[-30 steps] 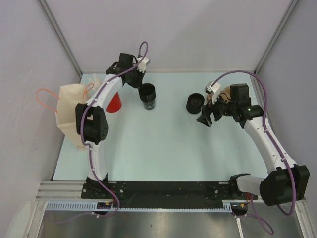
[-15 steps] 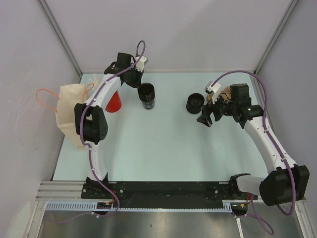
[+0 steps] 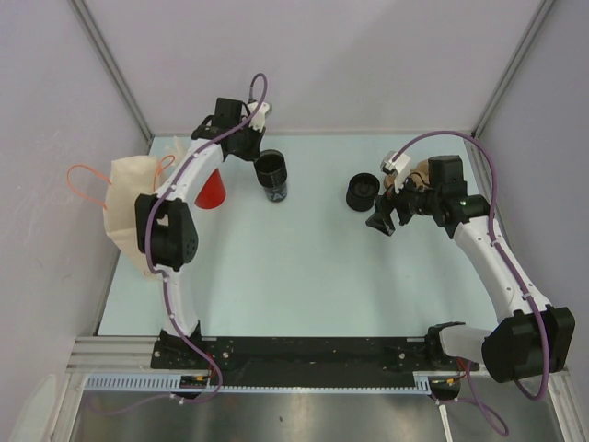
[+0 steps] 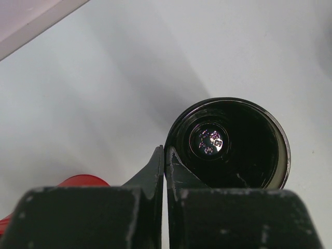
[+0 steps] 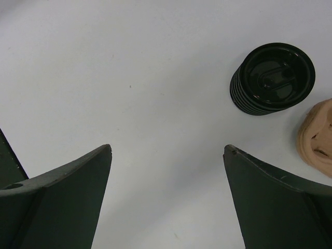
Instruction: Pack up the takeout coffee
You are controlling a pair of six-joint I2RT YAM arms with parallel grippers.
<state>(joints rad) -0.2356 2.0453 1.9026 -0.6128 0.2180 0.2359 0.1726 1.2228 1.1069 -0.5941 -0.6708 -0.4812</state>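
Near the table's (image 3: 304,267) far edge, the left gripper (image 4: 164,155) is pinched together, empty, just beside the upright takeout coffee (image 3: 272,177). The right gripper (image 5: 168,150) gapes near a squat black piece (image 5: 273,78).

Table (image 3: 304,267): pale blue-green, plain surface.
Bag (image 3: 129,198): cream, with orange loop handles — slumped over the table's left edge.
Red cup (image 3: 213,191): cone-like from above, far left part of the table, just beside the bag.
Black round piece (image 5: 272,78): squat, ribbed side, moulded top; right half, towards the far edge.
Tan lump (image 5: 317,137): near the black round piece — not touching it.
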